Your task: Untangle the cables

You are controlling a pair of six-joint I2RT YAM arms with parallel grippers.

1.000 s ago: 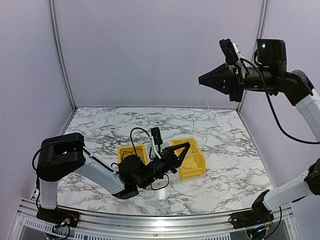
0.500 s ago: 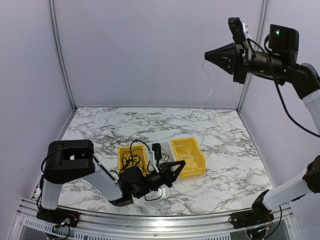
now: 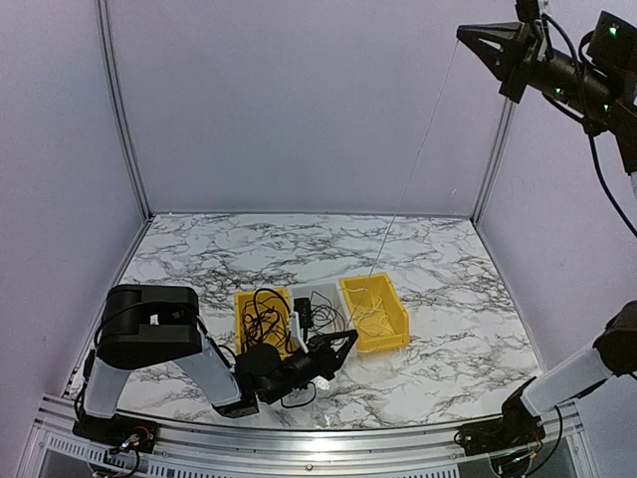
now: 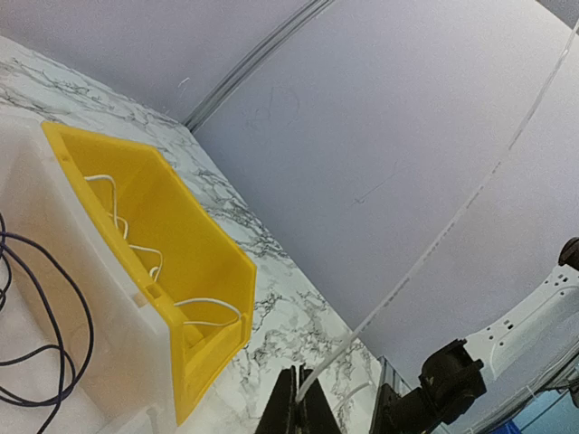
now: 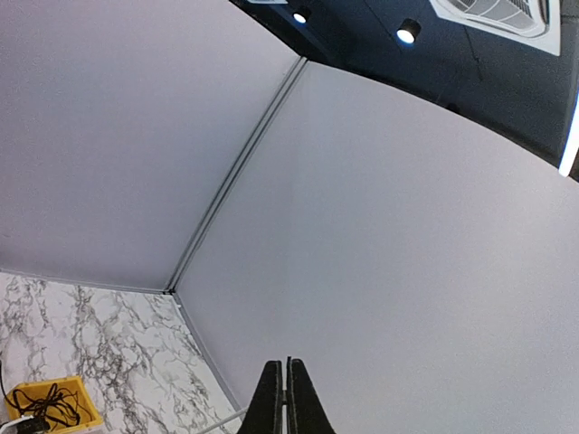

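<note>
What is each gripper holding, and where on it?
Both pinch the white cable: right gripper its raised top, left gripper its low stretch beside the yellow bin.

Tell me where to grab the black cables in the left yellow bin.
Grip the top of the black cables, where they lie heaped inside the bin, coming straight down from above. The walls block a sideways approach.
</note>
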